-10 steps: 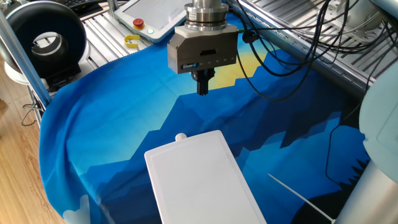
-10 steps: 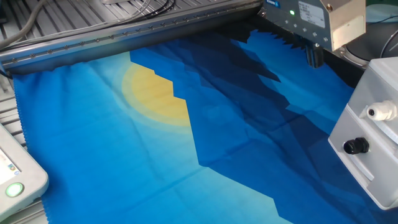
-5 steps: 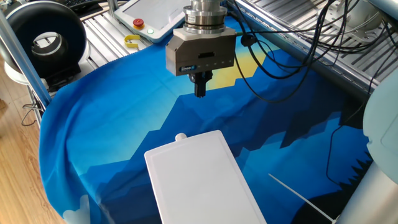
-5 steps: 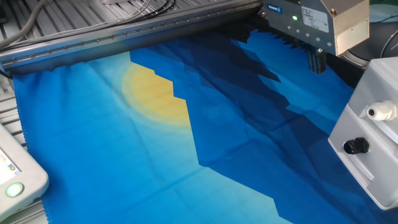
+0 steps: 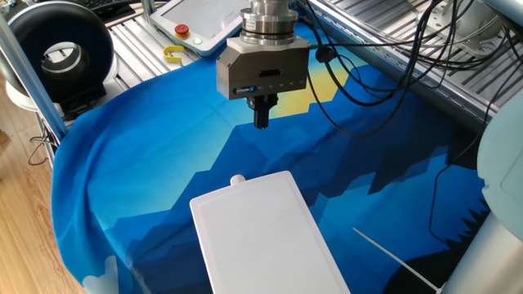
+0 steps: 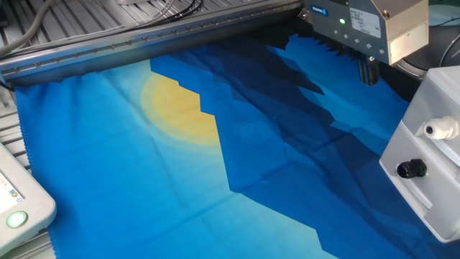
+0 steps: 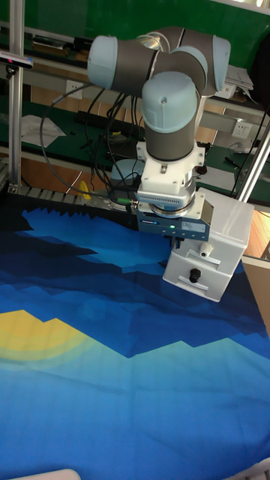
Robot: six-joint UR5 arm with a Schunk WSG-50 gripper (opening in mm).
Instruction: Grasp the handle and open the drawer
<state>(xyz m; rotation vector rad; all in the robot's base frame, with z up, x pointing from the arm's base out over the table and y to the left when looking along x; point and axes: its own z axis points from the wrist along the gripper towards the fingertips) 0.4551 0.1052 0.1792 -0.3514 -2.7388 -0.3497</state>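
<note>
- The handle (image 6: 434, 131), a small round white knob, is seen jutting from the narrow front of the drawer (image 6: 415, 155), with a black knob (image 6: 410, 169) set lower on the same front.
- The drawer is housed in a plain white box (image 5: 265, 237) with rounded corners, placed at the near edge of the desk in one fixed view, its knobbed front turned toward the middle of the cloth.
- The tool (image 5: 261, 119) is held above the cloth, apart from the handle and short of the box front; its two dark fingers are shown pressed narrowly together, with nothing between them.
- Open cloth is left between the tool and the handle, and clear room is seen on both sides of the box front.
- The desk is covered by a blue cloth (image 6: 215, 180) printed with jagged shapes and a yellow disc.
- Past the cloth's far edge, a white pendant (image 5: 200, 20) with a red button (image 5: 181, 31), a yellow object (image 5: 172, 55) and a black ring-shaped unit (image 5: 61, 57) are seen on ribbed metal.
- Black cables (image 5: 384, 49) are draped behind the arm.
</note>
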